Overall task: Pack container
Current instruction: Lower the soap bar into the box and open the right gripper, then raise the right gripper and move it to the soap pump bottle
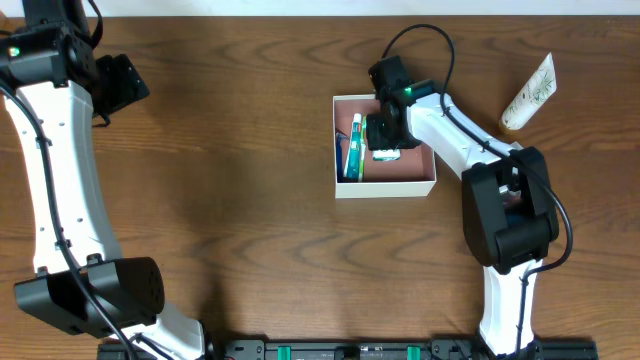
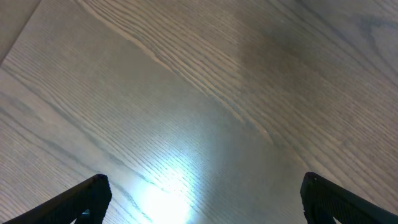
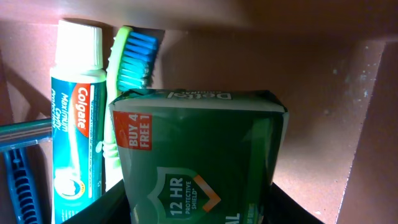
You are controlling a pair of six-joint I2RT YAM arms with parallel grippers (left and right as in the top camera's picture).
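Right gripper (image 1: 383, 135) clasps a green cardboard soap box (image 3: 199, 155) inside the square white-walled pink-lined container (image 1: 385, 190); left gripper (image 2: 205, 194) gapes wide.

toothpaste tube (image 3: 78, 118): Colgate | green box (image 3: 199, 155): BUY 4 FREE 1, 12 HR

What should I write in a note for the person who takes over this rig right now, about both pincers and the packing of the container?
Left pincer: open, empty, over the table, far from the container.
Right pincer: shut on the green soap box, low inside the container.
Done: toothpaste, toothbrush and blue razor lie together along one wall of the container.
Left: release the soap box. A pale tube lies outside on the table and is probably next.
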